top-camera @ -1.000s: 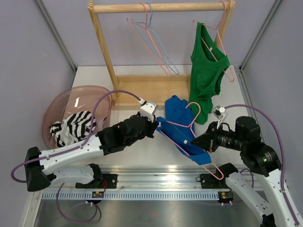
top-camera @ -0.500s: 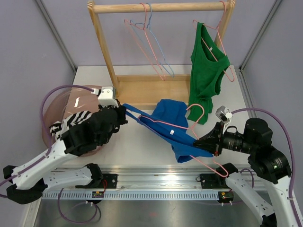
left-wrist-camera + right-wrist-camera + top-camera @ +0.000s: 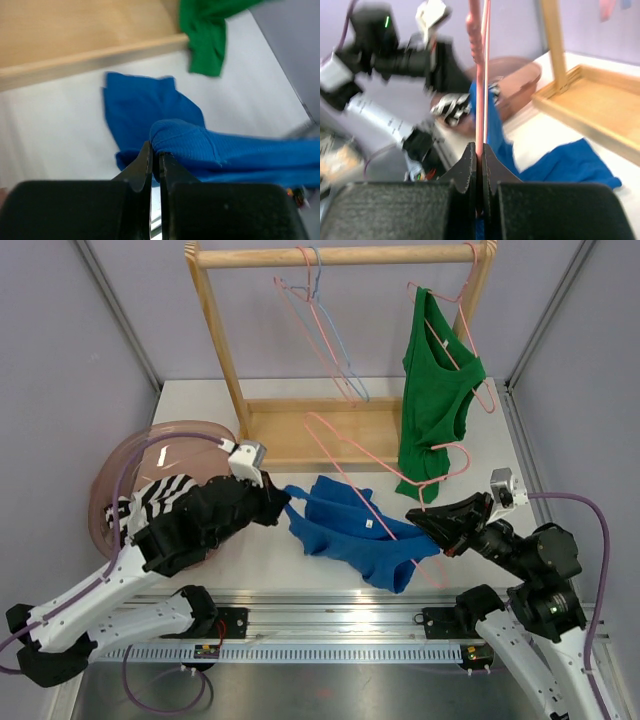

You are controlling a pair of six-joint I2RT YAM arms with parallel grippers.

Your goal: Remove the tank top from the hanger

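Note:
The blue tank top [image 3: 350, 537] hangs stretched and crumpled above the white table, between the two arms. My left gripper [image 3: 284, 506] is shut on a strap or edge at its left end; the left wrist view shows the blue cloth [image 3: 220, 150] pinched between the jaws of the left gripper [image 3: 156, 159]. My right gripper [image 3: 422, 521] is shut on the wire of the pink hanger [image 3: 345, 462], which slants up over the top, its long arm standing bare above the cloth. In the right wrist view the hanger wire [image 3: 480, 75] rises from the right gripper [image 3: 481, 150]. I cannot tell whether any wire is still inside the cloth.
A wooden rack [image 3: 220, 330] stands at the back with two empty hangers [image 3: 325, 330] and a green tank top [image 3: 435, 390] on a hanger. A pink basket [image 3: 195, 435] with striped cloth [image 3: 160, 505] sits at the left, just behind my left arm.
My left gripper pulled the blue top leftward towards the basket. The hanger swung up and back in my right gripper, and one side of the cloth slid off it.

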